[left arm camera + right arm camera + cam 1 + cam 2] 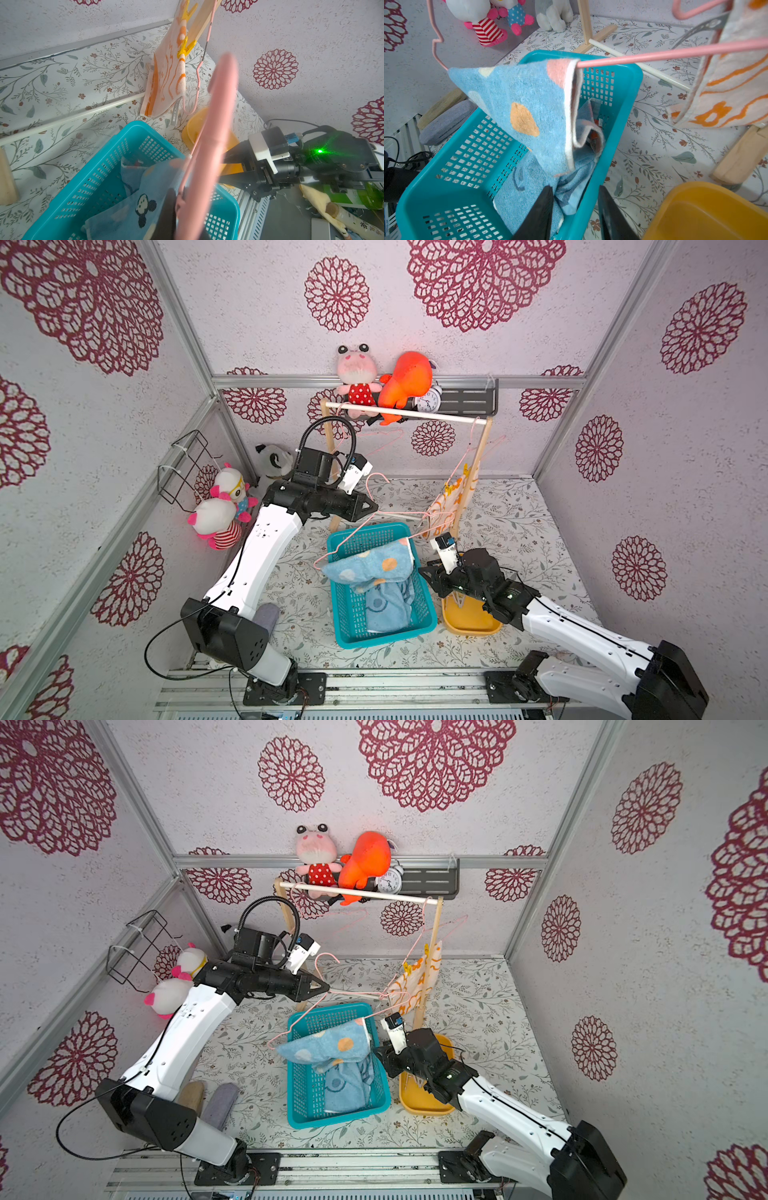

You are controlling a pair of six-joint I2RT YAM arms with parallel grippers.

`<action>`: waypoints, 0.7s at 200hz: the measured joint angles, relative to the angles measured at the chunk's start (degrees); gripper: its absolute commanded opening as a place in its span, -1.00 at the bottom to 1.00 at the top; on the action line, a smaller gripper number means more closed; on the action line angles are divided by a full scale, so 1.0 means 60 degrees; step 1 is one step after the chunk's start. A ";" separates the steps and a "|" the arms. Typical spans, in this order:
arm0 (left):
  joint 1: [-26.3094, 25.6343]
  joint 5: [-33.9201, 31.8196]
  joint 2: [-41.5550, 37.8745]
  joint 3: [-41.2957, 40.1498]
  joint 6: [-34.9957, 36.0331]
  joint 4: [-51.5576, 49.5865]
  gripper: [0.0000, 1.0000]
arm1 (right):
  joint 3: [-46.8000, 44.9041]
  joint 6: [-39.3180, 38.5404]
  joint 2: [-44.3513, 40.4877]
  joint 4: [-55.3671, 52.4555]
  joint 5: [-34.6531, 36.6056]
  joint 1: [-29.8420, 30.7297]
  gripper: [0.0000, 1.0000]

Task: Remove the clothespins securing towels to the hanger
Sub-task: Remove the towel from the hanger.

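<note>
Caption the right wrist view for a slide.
Light blue spotted towel draped over thin pink hanger above teal plastic basket.

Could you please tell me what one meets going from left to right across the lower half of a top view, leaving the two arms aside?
Striped plush doll → grey pad → teal basket → yellow tub.

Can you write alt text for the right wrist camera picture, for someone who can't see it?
A blue towel hangs over a pink hanger above a teal basket that holds a second blue towel. The right gripper, jaws apart, points at the basket's edge. A white-and-orange towel hangs nearby, and a yellow bowl stands beside the basket.
</note>
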 measured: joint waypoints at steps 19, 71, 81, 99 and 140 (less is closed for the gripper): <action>0.0000 -0.0015 0.0000 0.0000 0.0000 0.0007 -1.00 | 0.0120 0.0018 0.0270 0.0306 -0.0055 0.0047 -0.26; 0.0000 -0.0058 -0.0011 -0.0004 0.0000 0.0015 -1.00 | 0.0350 0.0098 0.1169 0.0820 -0.0142 0.0251 -0.29; 0.0000 -0.0066 -0.0011 -0.0004 0.0000 0.0018 -1.00 | 0.0401 0.0098 0.1337 0.0834 -0.0138 0.0288 -0.31; 0.0000 -0.0095 -0.0033 -0.0022 0.0000 0.0029 -1.00 | 0.0477 0.0146 0.1563 0.0849 -0.0135 0.0310 -0.37; 0.0000 -0.0153 -0.0157 -0.0069 0.0000 0.0055 -1.00 | 0.0634 0.0226 0.1679 0.0860 -0.0109 0.0379 -0.68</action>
